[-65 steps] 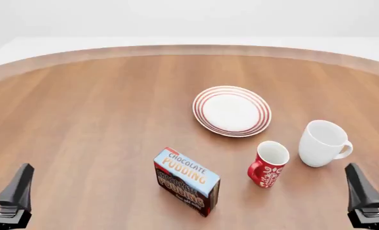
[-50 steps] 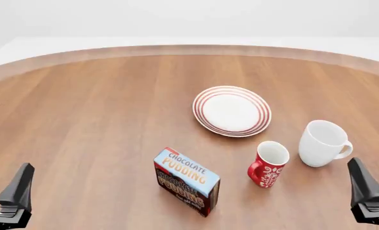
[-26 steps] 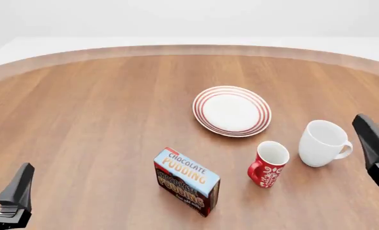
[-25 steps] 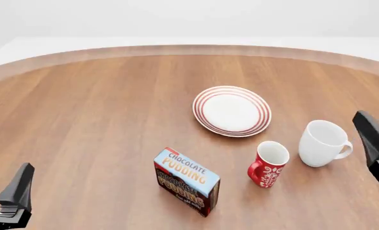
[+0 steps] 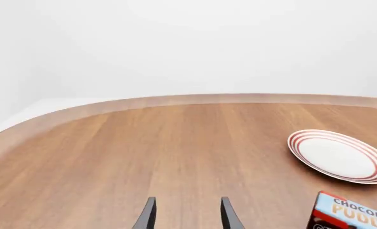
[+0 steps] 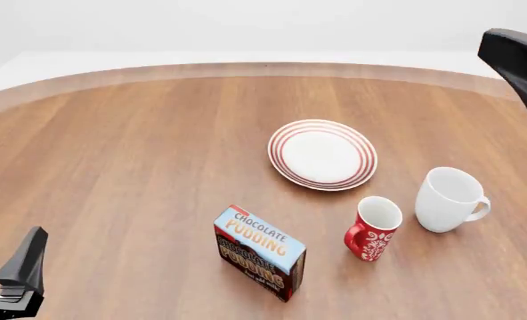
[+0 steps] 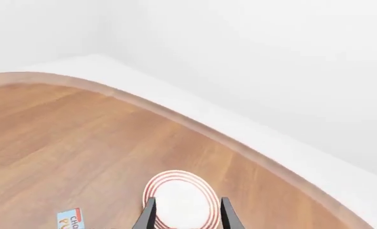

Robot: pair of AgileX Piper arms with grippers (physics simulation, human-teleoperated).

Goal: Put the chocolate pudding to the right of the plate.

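Observation:
The chocolate pudding [image 6: 259,250] is a carton with a light blue top and dark brown sides, lying near the table's front centre. It also shows in part at the edge of both wrist views [image 5: 350,214] [image 7: 70,220]. Behind it and to the right lies the plate [image 6: 322,154], white with red rings. My left gripper [image 5: 187,217] is open and empty, low at the front left, well left of the carton; one of its fingers [image 6: 21,267] shows in the front view. My right gripper [image 7: 187,218] is open and empty, high at the far right [image 6: 517,57], looking down on the plate [image 7: 181,200].
A red patterned mug [image 6: 373,228] stands right of the carton and in front of the plate. A plain white mug [image 6: 450,199] stands just right of it. The round wooden table's edge [image 6: 245,69] curves along the back.
My right gripper has risen from the front right corner up along the right edge to the upper right. The left gripper and all objects have stayed put.

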